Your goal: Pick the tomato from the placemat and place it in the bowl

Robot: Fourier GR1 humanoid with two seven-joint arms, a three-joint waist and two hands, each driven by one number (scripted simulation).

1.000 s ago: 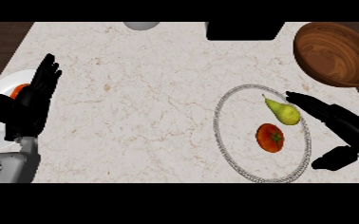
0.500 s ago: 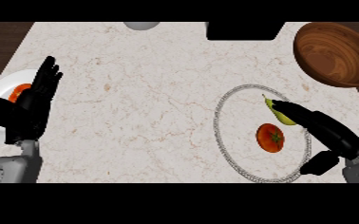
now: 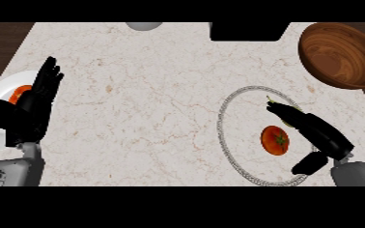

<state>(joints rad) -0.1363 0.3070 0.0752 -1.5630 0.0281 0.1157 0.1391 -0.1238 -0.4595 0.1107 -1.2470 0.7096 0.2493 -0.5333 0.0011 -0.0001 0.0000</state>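
A red tomato [image 3: 275,140] lies on the round pale placemat [image 3: 235,121] with a beaded rim at the right. My right hand [image 3: 318,134] is over the mat just right of the tomato, fingers straight and pointing up-left, thumb [image 3: 309,164] below; it is open and does not hold the tomato. The fingers cover most of a yellow-green fruit [image 3: 284,121] behind them. The brown wooden bowl [image 3: 335,54] stands at the far right, cut by the view's edge. At the left edge my left hand [image 3: 35,104] rests open, fingers up.
A white plate [image 3: 10,86] with something orange on it sits under the left hand. A black block [image 3: 249,30] and a grey round object [image 3: 144,25] stand along the counter's far edge. Dark wood shows beyond the counter's top-left corner.
My right hand has moved left and down over the placemat, closing in beside the tomato and covering the yellow-green fruit. The left hand shifted slightly.
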